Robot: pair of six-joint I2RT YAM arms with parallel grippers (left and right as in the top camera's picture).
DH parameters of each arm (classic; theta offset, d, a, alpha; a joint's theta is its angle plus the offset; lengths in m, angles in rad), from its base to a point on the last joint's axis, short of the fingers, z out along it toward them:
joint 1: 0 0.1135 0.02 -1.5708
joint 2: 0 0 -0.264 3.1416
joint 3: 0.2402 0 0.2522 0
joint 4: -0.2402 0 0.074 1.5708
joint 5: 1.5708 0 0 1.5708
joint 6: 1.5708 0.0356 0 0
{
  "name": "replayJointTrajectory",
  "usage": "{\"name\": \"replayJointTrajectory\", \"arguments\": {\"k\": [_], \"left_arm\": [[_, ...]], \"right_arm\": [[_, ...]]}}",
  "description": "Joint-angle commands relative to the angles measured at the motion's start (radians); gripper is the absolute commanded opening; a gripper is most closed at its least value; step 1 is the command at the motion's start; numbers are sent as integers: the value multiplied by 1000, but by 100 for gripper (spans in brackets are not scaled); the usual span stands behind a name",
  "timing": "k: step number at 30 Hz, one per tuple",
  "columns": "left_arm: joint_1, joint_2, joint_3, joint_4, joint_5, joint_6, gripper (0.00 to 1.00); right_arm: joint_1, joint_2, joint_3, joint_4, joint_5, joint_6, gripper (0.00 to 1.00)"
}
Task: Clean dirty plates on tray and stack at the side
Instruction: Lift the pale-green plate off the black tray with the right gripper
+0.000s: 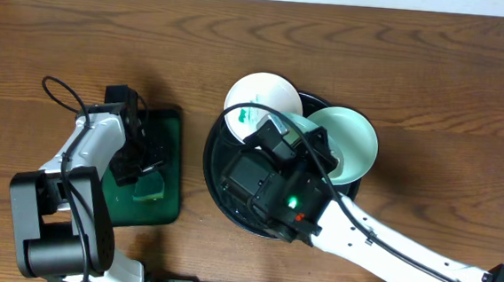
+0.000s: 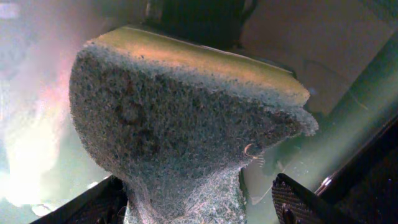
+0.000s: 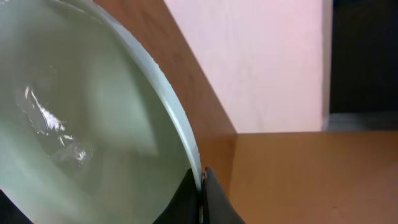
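The table (image 1: 82, 22) is brown wood with a bold wavy grain and a low satin sheen. The smeared plate (image 1: 259, 97) is smooth, glossy white with teal-green marks. The mint-tinted plate (image 3: 93, 124) looks glazed and slick, with bright reflections across its bowl. The round tray (image 1: 213, 156) is black with little shine. The rectangular tray (image 1: 169, 122) looks like smooth dark green plastic with a wet-looking gloss. The sponge (image 2: 180, 124) has a coarse, fibrous green scouring face on a soft yellowish foam layer. The left gripper (image 2: 194, 193) has black pads (image 2: 298, 199) with a fine dotted texture. The right arm's shell (image 1: 378, 248) is glossy white plastic.
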Motion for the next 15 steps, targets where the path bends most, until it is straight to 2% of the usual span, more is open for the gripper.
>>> {"name": "replayJointTrajectory", "arguments": {"k": [1,15], "left_arm": [[2,7,-3,-2,16,-1,75],[2,7,-3,-2,16,-1,75]], "right_arm": [[27,-14,20,3,97,-16,1],[39,-14,20,4,99,-30,1]]}}
